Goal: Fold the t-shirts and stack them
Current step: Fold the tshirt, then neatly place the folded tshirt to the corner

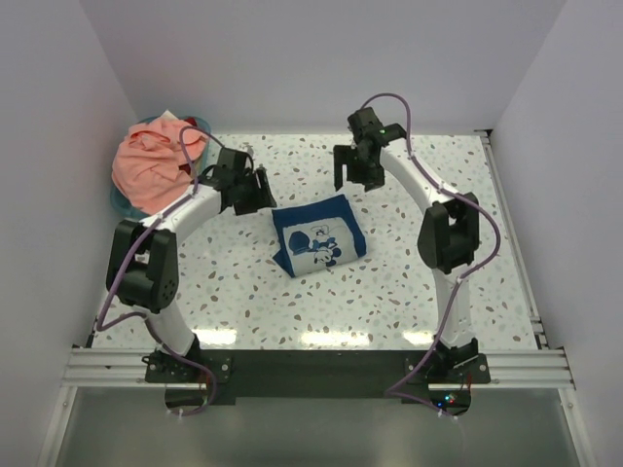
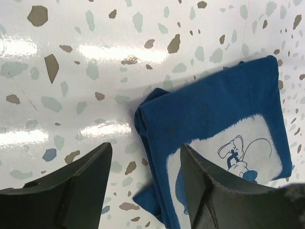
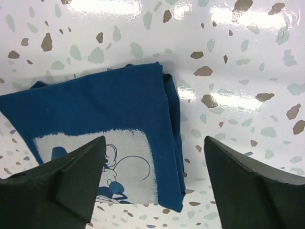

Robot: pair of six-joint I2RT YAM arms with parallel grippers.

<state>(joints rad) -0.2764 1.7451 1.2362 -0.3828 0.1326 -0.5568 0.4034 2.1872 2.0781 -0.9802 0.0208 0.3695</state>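
Your left gripper (image 1: 261,192) and right gripper (image 1: 354,181) are both open and empty, angled down over the far edge of the folded navy t-shirt (image 1: 318,236). Both arms arch forward. The shirt's white cartoon print faces up. The salmon-pink t-shirt (image 1: 151,165) lies heaped in the far-left basket (image 1: 119,201).

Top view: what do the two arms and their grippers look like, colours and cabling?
Both the left arm and right arm have white links with black joint housings, and a lilac cable loops along each. The left gripper and right gripper have matte black, wedge-shaped fingers. A green light shows near the right wrist.
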